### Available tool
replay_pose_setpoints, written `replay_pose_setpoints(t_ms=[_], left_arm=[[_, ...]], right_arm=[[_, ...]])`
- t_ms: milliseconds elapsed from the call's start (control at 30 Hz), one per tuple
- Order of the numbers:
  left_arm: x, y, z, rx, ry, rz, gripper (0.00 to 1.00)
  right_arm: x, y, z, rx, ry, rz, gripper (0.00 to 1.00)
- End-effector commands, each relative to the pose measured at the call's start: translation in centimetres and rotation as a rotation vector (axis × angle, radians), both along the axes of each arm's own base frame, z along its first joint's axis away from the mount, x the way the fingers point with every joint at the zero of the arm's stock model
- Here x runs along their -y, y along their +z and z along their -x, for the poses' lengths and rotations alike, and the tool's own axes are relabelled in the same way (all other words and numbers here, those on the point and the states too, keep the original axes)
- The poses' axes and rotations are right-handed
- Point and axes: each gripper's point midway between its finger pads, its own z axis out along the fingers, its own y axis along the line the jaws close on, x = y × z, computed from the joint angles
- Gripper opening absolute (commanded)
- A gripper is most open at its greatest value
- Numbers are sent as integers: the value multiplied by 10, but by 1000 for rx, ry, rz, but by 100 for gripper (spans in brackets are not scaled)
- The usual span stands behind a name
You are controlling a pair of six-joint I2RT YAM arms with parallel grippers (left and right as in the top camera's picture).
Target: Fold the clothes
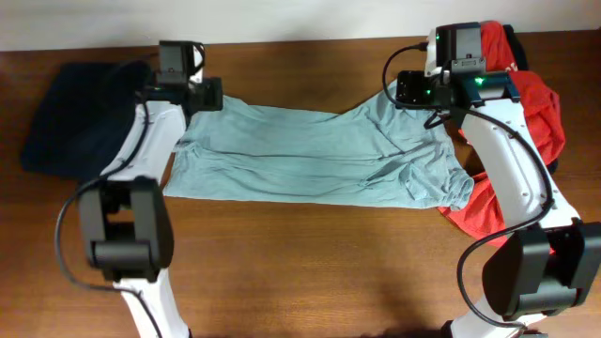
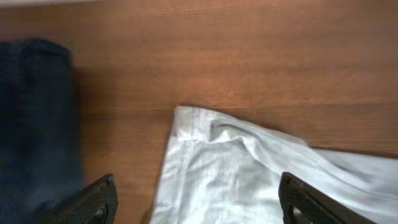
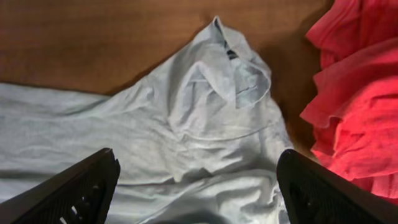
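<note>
Over the far edge of the shirt (image 1: 310, 155) the left gripper (image 2: 198, 202) and right gripper (image 3: 196, 186) hang wide open, so pinching its corners seems next.

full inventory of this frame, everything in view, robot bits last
shirt: 1, pale blue-green, spread across the table centre
red garment: 1, red, crumpled at the right, beside the shirt's right end
navy garment: 1, dark navy, far left of the table
table: 1, brown wood, under everything
left gripper: 1, black fingers, open, above the shirt's left corner
right gripper: 1, black fingers, open, above the shirt's bunched right end
</note>
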Motion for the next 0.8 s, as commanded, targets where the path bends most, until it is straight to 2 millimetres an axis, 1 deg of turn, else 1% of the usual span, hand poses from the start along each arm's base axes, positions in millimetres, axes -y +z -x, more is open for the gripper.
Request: replay_pose_setpoints(t_ms=[0, 133, 267, 367, 400, 467, 533, 767], left_arm=[[2, -21, -13, 6, -38, -20, 82], [-5, -35, -25, 32, -38, -30, 81], [-5, -50, -33, 45, -61, 16, 74], [-4, -58, -36, 49, -66, 24, 71], [-4, -63, -36, 45, -66, 23, 68], [-4, -66, -38, 47, -66, 24, 61], [-4, -71, -41, 57, -65, 24, 58], [-4, -79, -47, 75, -57, 31, 52]], right_arm=[[-4, 3, 1, -4, 23, -20, 84], [-4, 1, 3, -13, 23, -21, 84], [-4, 0, 5, -20, 23, -21, 84], [-4, 0, 5, -22, 23, -20, 84], [-4, 0, 5, -23, 23, -20, 84], [-4, 0, 6, -25, 23, -20, 84], [-4, -1, 7, -30, 23, -20, 84], [-4, -2, 9, -40, 23, -19, 84]])
